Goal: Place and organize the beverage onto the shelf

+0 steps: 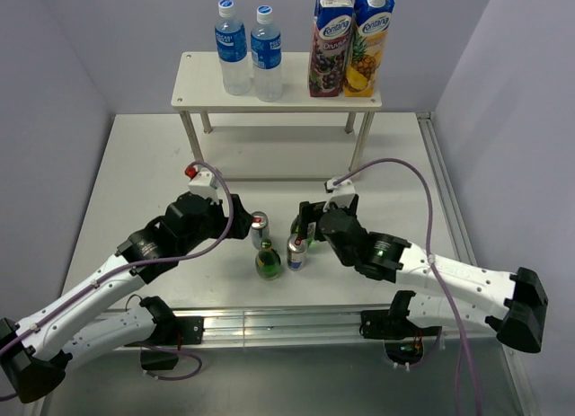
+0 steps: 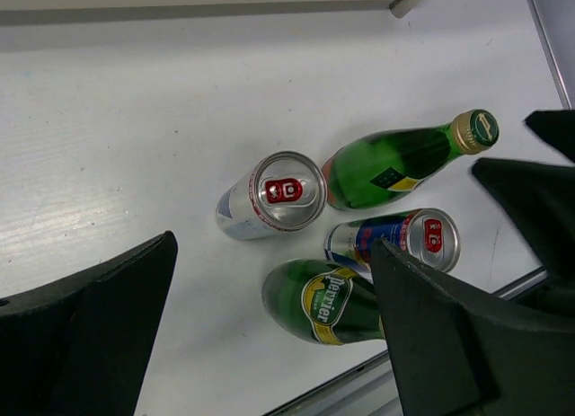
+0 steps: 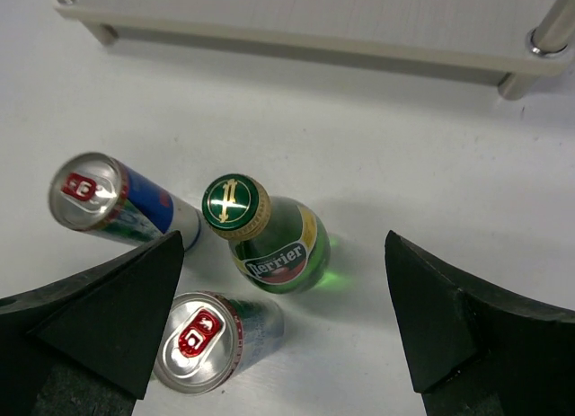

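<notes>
Green glass gave us trouble: we saw the Perrier bottle (image 2: 314,304) cut off behind a finger of the left gripper (image 2: 274,245). Both it and the right gripper (image 3: 283,241) gaped wide, holding nothing. The shelf (image 1: 276,84) sat far back, long side running left-right. Two cans (image 2: 274,196) and another green bottle (image 2: 386,164) crowded the near table (image 1: 144,164).

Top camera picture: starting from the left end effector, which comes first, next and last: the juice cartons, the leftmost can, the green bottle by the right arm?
1. Leftmost can, just right of the left end effector.
2. Green bottle, beside the right arm.
3. Juice cartons, far back on the shelf.
</notes>
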